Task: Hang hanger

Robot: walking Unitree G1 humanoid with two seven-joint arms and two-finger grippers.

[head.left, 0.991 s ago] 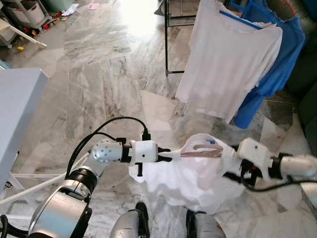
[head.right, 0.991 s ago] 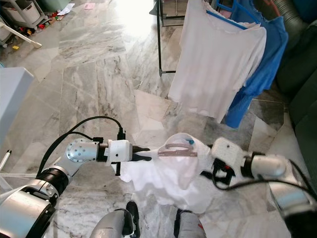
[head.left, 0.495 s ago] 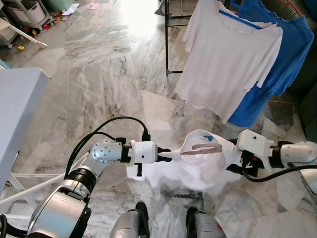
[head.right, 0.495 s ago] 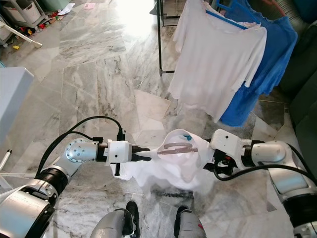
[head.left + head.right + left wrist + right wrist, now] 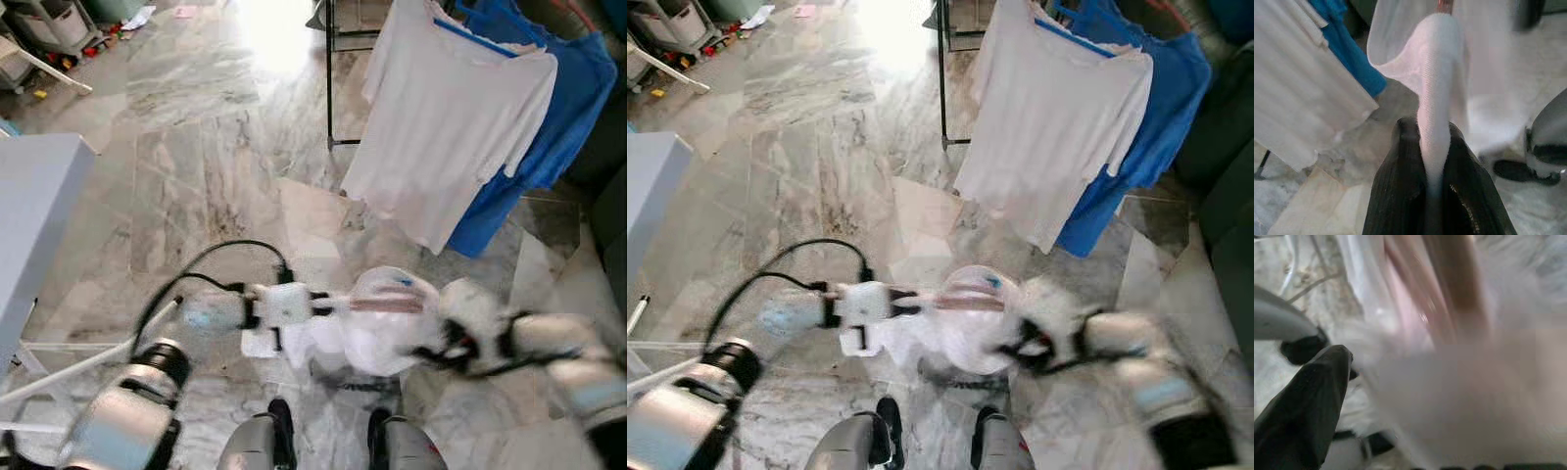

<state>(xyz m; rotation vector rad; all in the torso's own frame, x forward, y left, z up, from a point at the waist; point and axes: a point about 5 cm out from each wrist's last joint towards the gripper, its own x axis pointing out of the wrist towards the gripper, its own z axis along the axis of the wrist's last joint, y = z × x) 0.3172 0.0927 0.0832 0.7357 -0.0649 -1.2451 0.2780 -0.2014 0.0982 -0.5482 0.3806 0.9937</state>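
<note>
Left gripper (image 5: 1432,147) is pinched tight on a fold of the white shirt (image 5: 377,328), which sags between the 2 arms. The pinkish hanger (image 5: 382,305) sits inside its collar, just right of that gripper. Right gripper (image 5: 446,343) is blurred against the shirt's far side, can't tell its fingers.

Both arms reach inward at waist height, the left gripper (image 5: 1434,161) clamped on white cloth (image 5: 1437,98), the right gripper (image 5: 1019,345) blurred.
</note>
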